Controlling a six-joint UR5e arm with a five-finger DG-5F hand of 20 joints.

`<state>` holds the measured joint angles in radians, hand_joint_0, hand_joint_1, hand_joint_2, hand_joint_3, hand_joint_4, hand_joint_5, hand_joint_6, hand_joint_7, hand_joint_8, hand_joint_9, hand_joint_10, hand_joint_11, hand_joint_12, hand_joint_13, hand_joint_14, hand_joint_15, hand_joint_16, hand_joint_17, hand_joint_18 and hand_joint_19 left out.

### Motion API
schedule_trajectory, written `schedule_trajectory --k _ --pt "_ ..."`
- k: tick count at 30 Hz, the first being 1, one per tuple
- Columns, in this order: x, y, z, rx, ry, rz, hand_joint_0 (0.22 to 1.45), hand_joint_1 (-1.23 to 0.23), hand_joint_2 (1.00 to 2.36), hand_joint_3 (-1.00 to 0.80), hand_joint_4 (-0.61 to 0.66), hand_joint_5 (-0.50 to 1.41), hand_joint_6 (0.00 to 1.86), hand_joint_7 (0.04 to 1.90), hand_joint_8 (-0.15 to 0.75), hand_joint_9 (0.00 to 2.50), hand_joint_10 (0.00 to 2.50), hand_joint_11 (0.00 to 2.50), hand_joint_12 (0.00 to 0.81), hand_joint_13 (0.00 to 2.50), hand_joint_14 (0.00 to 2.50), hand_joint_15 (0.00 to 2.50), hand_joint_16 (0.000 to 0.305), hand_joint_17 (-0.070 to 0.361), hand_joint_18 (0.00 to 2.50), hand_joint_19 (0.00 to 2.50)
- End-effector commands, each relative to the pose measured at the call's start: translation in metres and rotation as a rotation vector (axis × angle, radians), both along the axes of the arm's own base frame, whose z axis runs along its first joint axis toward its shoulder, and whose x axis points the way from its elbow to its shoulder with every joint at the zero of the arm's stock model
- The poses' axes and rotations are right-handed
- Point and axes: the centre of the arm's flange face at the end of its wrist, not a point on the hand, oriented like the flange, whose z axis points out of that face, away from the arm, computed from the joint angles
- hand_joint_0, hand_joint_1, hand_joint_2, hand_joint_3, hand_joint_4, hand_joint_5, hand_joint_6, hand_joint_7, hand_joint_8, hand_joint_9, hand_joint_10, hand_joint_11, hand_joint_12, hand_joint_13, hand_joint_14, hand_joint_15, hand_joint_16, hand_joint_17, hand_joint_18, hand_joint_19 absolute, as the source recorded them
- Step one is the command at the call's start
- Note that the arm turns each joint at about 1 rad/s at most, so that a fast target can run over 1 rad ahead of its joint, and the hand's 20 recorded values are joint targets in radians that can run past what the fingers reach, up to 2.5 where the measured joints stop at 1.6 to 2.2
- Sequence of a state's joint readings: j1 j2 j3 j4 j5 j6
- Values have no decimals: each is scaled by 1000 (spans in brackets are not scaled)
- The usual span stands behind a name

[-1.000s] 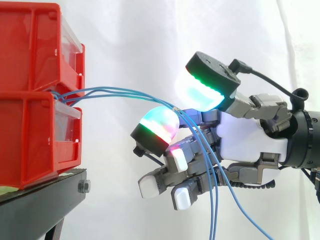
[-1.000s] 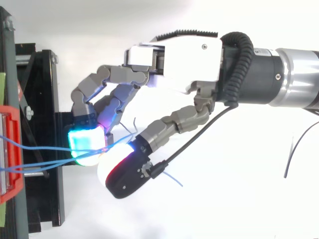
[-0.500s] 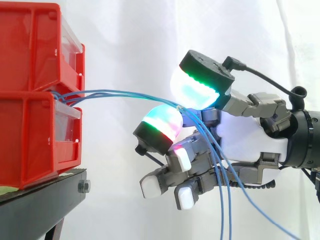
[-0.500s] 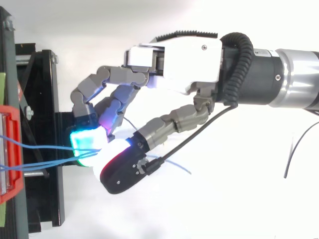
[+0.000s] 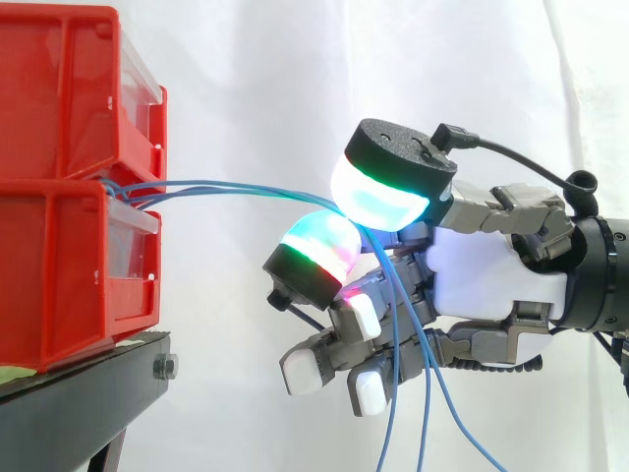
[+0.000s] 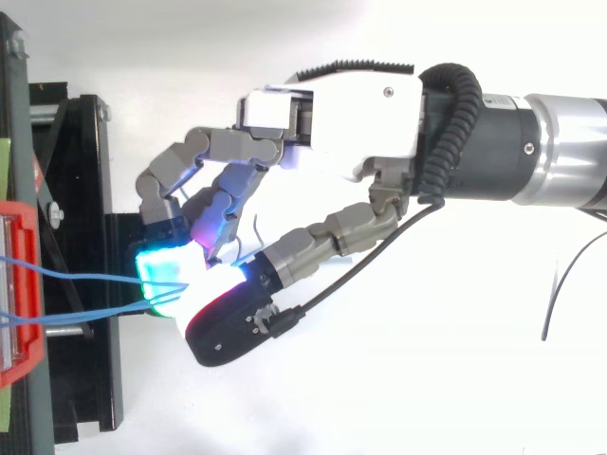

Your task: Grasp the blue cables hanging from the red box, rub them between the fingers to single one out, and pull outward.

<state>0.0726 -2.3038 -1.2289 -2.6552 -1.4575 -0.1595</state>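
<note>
Bins (image 5: 59,256): red, stacked on a black stand (image 5: 88,379).
Cables (image 5: 246,187): blue, led out from between the bins to the right, then hung down past the fingers.
Hand (image 5: 491,270): fingers curled; the cables are pinched between two glowing pads (image 5: 378,197).

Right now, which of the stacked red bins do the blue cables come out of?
The lower red bin: the blue cables leave over its clear front lip, just under the upper red bin, toward the hand.
</note>
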Motion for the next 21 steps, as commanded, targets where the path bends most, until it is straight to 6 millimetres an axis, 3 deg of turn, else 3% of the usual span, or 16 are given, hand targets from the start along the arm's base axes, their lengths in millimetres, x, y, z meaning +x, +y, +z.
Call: schedule_trajectory --k 1,4,14,17,21 --pt "0 1 1 0 -1 1 629 -851 1015 -239 174 -138 914 1158 369 938 16 744 414 791 14 459 58 130 884 553" --pt "0 0 2 2 -3 -1 653 -885 1014 -267 131 -156 921 1112 356 883 15 730 409 764 16 459 57 127 866 540" --pt "1 1 4 3 -6 1 711 -944 1008 -385 174 -185 928 1035 342 811 16 724 407 723 15 437 57 128 859 511" --pt "1 0 3 5 -5 0 676 -943 1000 -500 203 -185 920 1009 341 807 13 724 407 720 15 443 57 127 853 511" --pt "1 0 4 5 -6 0 548 -889 1000 -500 225 -179 908 982 361 823 15 728 418 723 15 459 58 132 850 549"
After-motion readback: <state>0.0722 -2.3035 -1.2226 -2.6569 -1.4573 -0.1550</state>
